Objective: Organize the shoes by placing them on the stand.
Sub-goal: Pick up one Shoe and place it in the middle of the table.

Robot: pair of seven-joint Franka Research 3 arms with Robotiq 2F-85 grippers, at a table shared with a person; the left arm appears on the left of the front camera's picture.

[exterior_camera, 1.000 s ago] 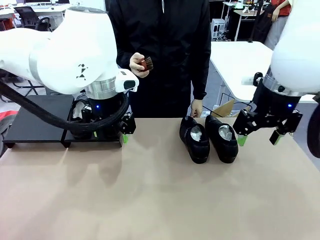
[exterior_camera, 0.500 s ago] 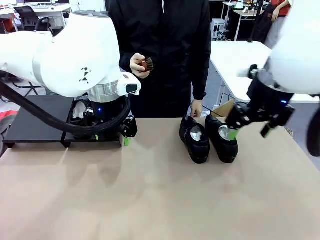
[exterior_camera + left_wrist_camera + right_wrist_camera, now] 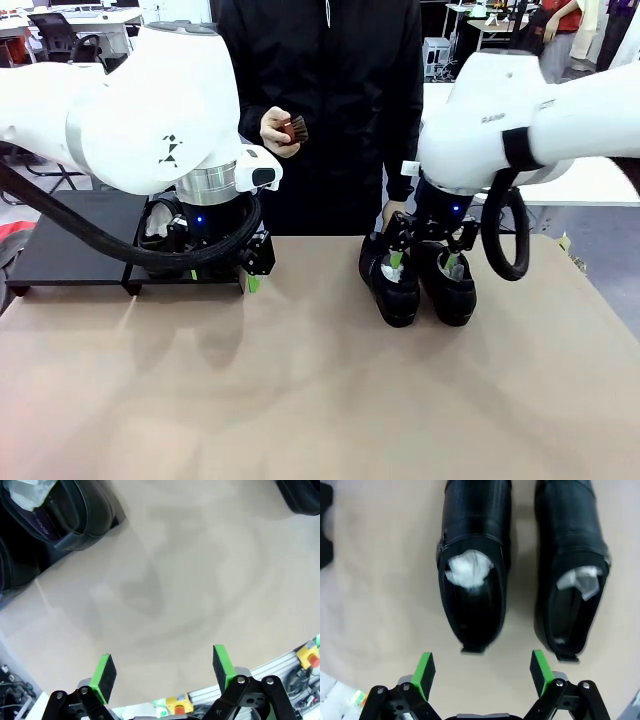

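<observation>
Two glossy black shoes (image 3: 392, 285) (image 3: 450, 288) with white paper inside stand side by side on the tan table mid-right, heels toward me. My right gripper (image 3: 424, 262) hangs open just above their heel ends. In the right wrist view its green pads (image 3: 424, 672) flank the heel of the left shoe (image 3: 475, 565), with the other shoe (image 3: 575, 570) beside it. The matte-black stand (image 3: 60, 250) lies at the far left. My left gripper (image 3: 222, 276) is open at the stand's right end with nothing in it. The left wrist view has my left gripper (image 3: 164, 672) over bare table and another shoe (image 3: 65, 510) in the top left corner.
A person in a black jacket stands across the table holding a small reddish-brown brush (image 3: 291, 129) in one hand. The other hand (image 3: 393, 215) hangs just behind the two shoes. Bare tan tabletop (image 3: 300, 400) spreads across the whole near half.
My right arm has swung in from the table's right edge to the middle and now hovers over the pair of shoes. The left arm has barely shifted.
</observation>
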